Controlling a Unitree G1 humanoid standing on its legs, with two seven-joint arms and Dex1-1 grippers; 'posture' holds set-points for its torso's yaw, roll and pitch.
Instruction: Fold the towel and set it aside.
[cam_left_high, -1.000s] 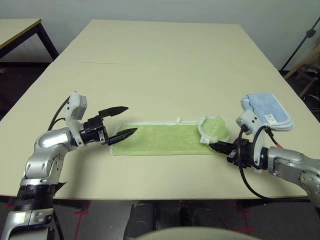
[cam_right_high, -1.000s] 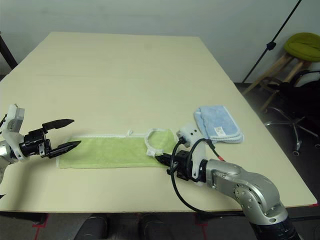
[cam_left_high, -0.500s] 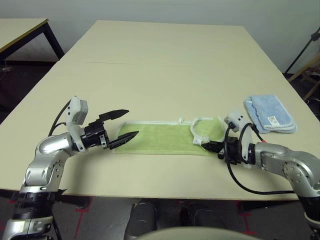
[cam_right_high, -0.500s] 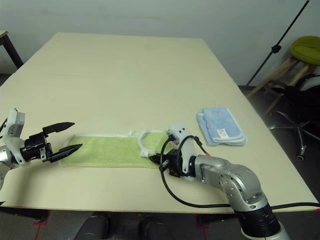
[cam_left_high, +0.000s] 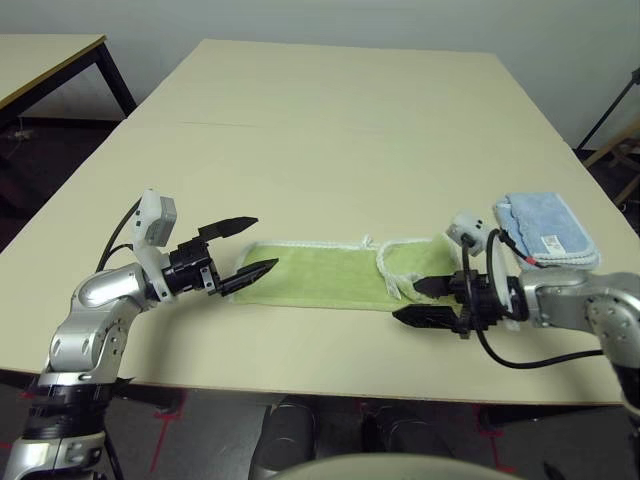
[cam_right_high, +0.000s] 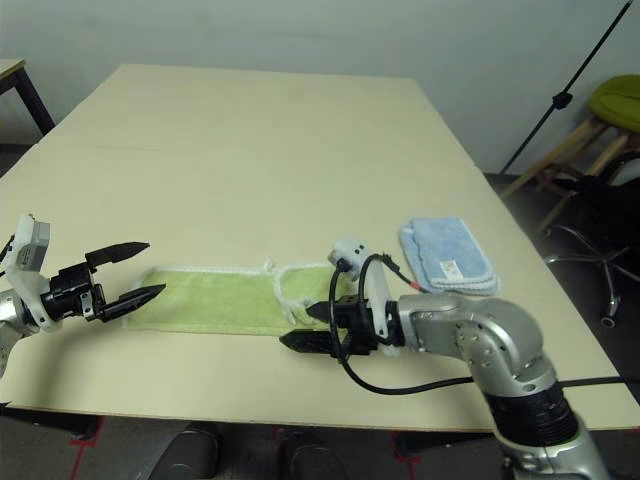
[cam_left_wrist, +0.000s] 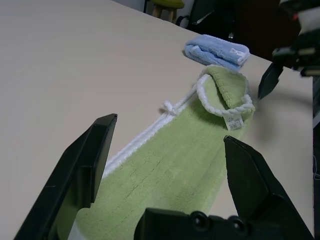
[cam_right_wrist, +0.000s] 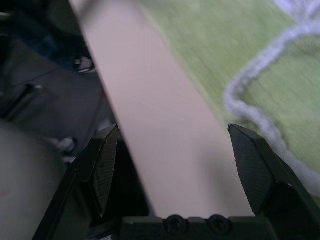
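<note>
the table (cam_left_high: 330, 110) carries the towel (cam_left_high: 310, 277), a long green strip near the front edge with its right end flopped back in a small fold. a second ago the right gripper (cam_left_high: 418, 302) pinched that end – now it has let go, jaws wide, so the fold is barely begun. the left gripper (cam_left_high: 246, 246) waits spread at the other end.

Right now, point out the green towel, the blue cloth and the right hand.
green towel (cam_left_high: 310, 275), left eye view, on the flat middle of its terry surface.
blue cloth (cam_left_high: 540, 220), left eye view, on its folded top face.
right hand (cam_left_high: 418, 301), left eye view, midway between its open fingertips.
</note>
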